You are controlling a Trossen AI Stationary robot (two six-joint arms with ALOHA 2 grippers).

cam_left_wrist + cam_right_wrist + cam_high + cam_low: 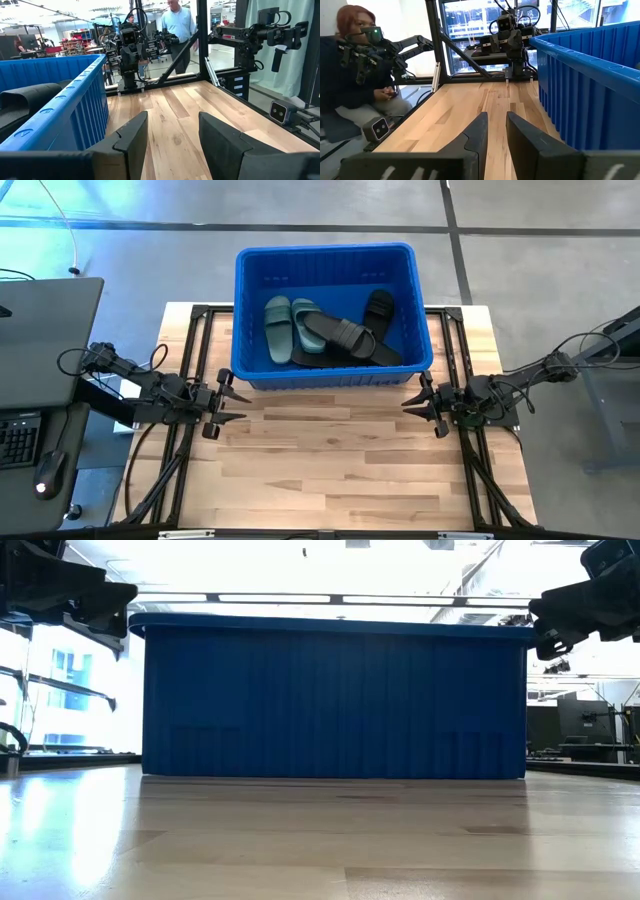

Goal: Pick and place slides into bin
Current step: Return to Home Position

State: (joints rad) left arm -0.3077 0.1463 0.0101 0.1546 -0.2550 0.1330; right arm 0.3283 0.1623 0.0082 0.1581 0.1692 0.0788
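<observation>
The blue bin (250, 310) stands at the table's far middle; its near wall fills the low view (335, 705). Inside lie two sage green slides (279, 330) side by side at the left, and several black slides (345, 335) piled across the middle and right. A black slide shows over the rim in the left wrist view (30, 95). My left gripper (236, 402) is open and empty above the table, near the bin's near left corner. My right gripper (412, 402) is open and empty near the bin's near right corner.
A bare wooden tabletop (340, 470) stretches between the bin and the near edge. A laptop and keyboard (20, 430) sit on a side desk at the left. A person (355, 75) sits beyond the table's near edge; another (177, 30) stands beyond its right side.
</observation>
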